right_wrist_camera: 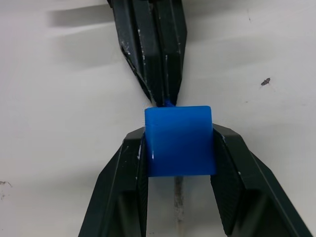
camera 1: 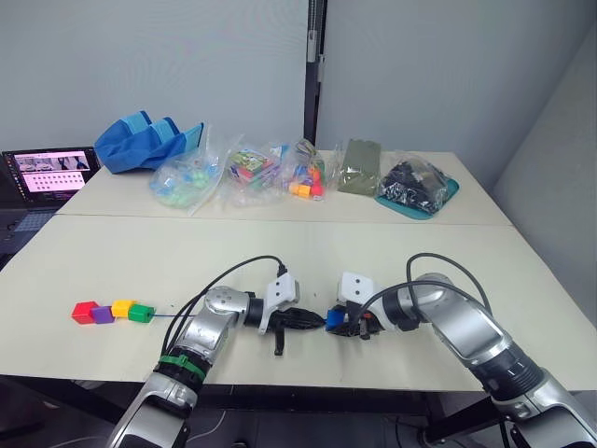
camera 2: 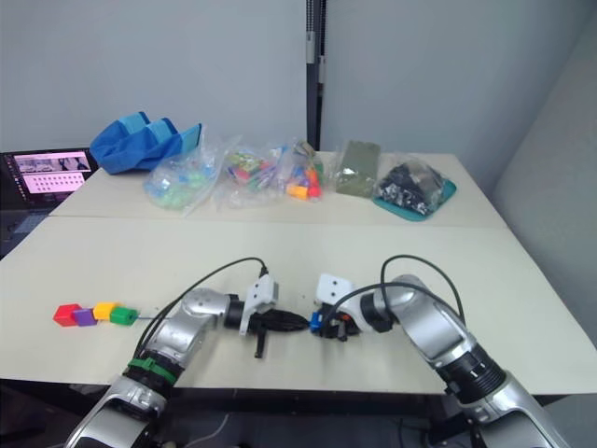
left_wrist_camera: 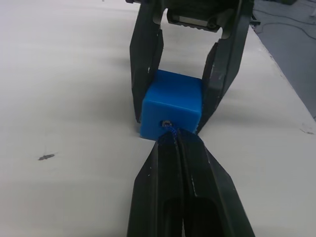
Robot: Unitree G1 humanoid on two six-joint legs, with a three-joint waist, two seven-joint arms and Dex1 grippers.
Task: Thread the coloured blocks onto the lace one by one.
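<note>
- Left eye view: Four blocks sit in a row on the table (camera 1: pixel 112 252), far over on the robot's left: the red block (camera 1: pixel 84 312), the purple block (camera 1: pixel 103 314), the yellow-orange block (camera 1: pixel 123 307) and the green block (camera 1: pixel 142 313). They touch each other. The thin lace (camera 1: pixel 173 315) runs out from the green one toward the left arm, so these four look already threaded. Near the front edge, the left gripper (camera 1: pixel 306 320) and the right gripper (camera 1: pixel 341 322) meet tip to tip, with the blue block (camera 1: pixel 334 317) between them.
- Right eye view: Same scene. At the back of the table are clear bags of toy pieces (camera 2: pixel 252 173), well apart from the work.
- Left wrist view: The left fingers are squeezed shut on the end of the lace. The lace end is right at the small hole in the blue block. It may be a little way in, but it is hard to tell.
- Right wrist view: The right fingers grip the blue block from both sides, just above the table.
- Step in hand: threading the last block. Next, I think the lace end must go straight through the hole while the block stays steady, then get caught on the far side.
</note>
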